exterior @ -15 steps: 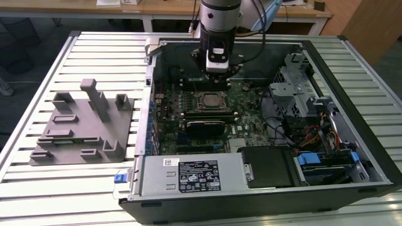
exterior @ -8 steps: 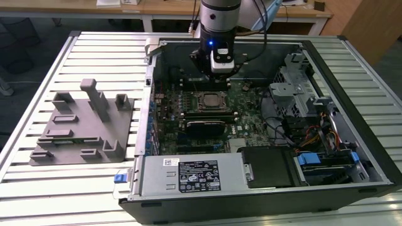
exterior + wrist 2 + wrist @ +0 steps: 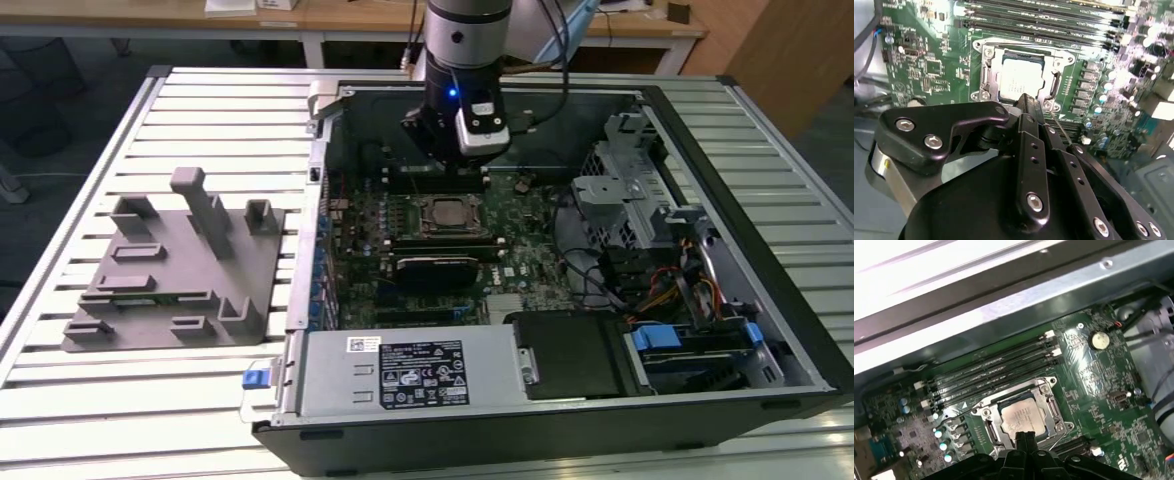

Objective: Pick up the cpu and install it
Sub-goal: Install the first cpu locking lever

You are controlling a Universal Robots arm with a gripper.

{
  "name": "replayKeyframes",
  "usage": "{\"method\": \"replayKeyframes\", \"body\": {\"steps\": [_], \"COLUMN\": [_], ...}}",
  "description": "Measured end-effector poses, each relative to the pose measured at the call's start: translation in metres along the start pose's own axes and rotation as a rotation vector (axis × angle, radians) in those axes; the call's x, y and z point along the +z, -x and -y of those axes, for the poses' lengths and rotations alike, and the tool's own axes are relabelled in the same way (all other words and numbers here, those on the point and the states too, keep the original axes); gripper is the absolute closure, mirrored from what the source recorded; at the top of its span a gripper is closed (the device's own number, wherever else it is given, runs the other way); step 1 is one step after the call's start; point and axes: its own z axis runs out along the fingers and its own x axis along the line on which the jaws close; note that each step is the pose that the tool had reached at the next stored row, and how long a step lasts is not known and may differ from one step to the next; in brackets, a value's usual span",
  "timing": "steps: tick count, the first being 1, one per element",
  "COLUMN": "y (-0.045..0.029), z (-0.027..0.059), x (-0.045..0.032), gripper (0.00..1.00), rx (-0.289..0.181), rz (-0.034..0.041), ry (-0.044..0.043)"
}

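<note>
Exterior view high over computer case (image 3: 561, 430); both wrist views near socket (image 3: 986, 77) (image 3: 988, 426).

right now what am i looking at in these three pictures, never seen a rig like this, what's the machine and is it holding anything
It is one robot arm reaching down into an open computer case that lies on a slatted metal table. The wide picture comes from a camera standing off the arm. The other two come from cameras riding near the arm's wrist, so the black metal in them is the arm's own gripper. On the table, at the exterior view's left, sits a grey plastic tray with upright posts. Inside the case is a green circuit board. The small silver square is the cpu, which lies in its socket on that board. The fingers hang close to it and look closed together with nothing between them, so nothing is held.
</note>
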Motion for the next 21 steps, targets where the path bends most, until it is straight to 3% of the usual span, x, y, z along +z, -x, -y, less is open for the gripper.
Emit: {"method": "replayKeyframes", "body": {"steps": [14, 16, 21], "y": [0.0000, -0.0011, -0.0120], "z": [0.0000, 0.0005, 0.0047], "x": [0.0020, 0.0025, 0.0031], "gripper": [0.89, 0.89, 0.89], "rx": [-0.242, -0.259, -0.270], "rz": [-0.0032, -0.0040, -0.0043], "ry": [0.0053, 0.0065, 0.0076]}}
